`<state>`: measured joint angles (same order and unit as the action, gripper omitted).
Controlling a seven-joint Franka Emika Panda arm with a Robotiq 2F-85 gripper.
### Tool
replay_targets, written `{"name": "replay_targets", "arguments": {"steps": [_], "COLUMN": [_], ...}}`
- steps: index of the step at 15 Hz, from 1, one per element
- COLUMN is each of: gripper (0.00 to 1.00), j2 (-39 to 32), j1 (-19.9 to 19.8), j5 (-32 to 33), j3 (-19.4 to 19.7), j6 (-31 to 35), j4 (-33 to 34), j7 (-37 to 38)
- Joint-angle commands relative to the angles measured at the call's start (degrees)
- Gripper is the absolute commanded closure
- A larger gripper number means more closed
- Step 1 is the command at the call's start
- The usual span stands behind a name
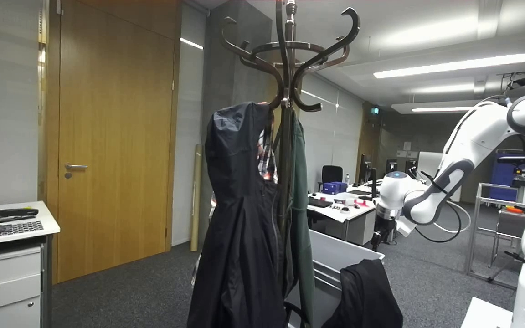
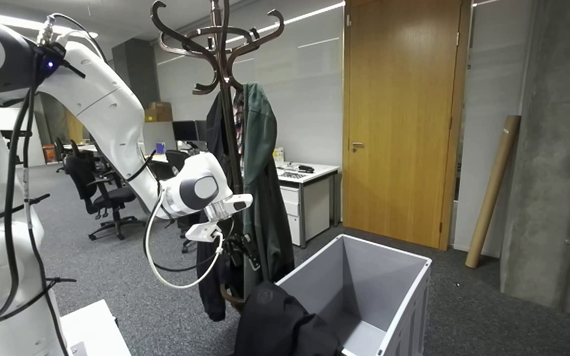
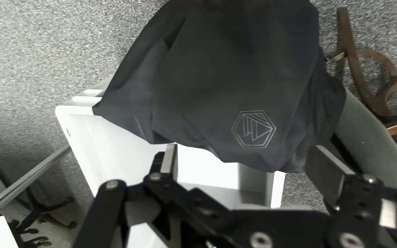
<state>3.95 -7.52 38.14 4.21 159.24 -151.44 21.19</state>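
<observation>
End effector (image 3: 244, 156) hangs, jaws spread wide, above black garment (image 3: 226, 86).

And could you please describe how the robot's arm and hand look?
The arm is white and rounded, with dark grey joint sections around pale round caps. Black cables and a white cable run outside it; black ties wrap around it. A small blue light glows on it. The hand is black and angular, with pale screw heads and flat grey finger pads.

cardboard tube (image 2: 493, 192) leaning near closed wooden door (image 2: 399, 128)
</observation>
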Motion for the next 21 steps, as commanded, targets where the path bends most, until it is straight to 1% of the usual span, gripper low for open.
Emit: {"name": "replay_targets", "arguments": {"steps": [1,4,7,10,12,15,19,21], "gripper": [0.0,0.0,0.0,0.0,0.0,0.0,0.0,0.0], "j2": [-2.0,-4.4,-8.1,-13.3,-16.9,-22.8,-30.6,-34.2], "j1": [-1.5,0.3,1.5,2.1,2.0,1.6,1.4,1.2], "j5": [15.1,25.9,34.7,42.2,46.6,49.5,50.2,49.2], "j3": [-1.9,-2.9,-3.6,-3.3,-2.9,-2.8,-2.3,-2.1], "j6": [2.2,1.0,1.5,2.6,3.0,3.2,2.7,2.8], "j4": [-0.1,0.0,0.8,2.8,5.2,9.4,14.5,17.1], "j7": [16.0,30.6,42.7,51.8,56.3,59.7,60.4,59.7]}}
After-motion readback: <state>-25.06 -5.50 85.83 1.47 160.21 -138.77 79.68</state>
